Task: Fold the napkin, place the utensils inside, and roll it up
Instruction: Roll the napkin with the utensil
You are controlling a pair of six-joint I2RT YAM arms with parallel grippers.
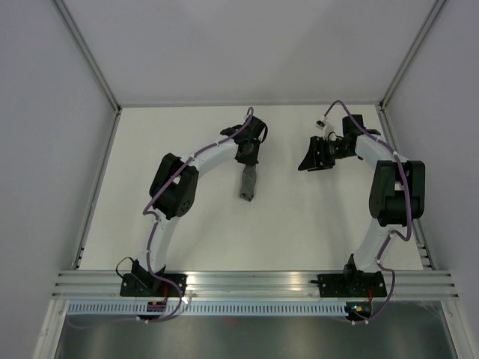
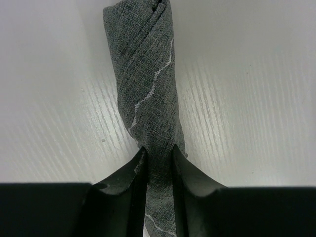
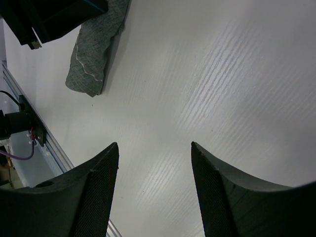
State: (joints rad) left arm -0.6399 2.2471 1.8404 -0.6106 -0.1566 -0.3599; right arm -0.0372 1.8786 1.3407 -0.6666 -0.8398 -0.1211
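The napkin (image 1: pixel 248 185) is a dark grey cloth rolled into a narrow bundle, with a lighter stitched line winding along it (image 2: pixel 148 84). My left gripper (image 2: pixel 158 150) is shut partway along the roll, cloth filling the gap between its fingers. From the top view the left gripper (image 1: pixel 249 166) sits mid-table with the roll stretching toward the near edge. My right gripper (image 3: pixel 154 145) stands open over bare table, nothing between its fingers, to the right of the roll (image 3: pixel 94 49). In the top view the right gripper (image 1: pixel 308 161) points left. No utensils show.
A white table (image 1: pixel 187 232) is walled by pale panels on three sides. An aluminium rail (image 1: pixel 254 283) carrying both arm bases runs along the near edge. The left gripper's black body (image 3: pixel 49 15) fills the right wrist view's upper left corner.
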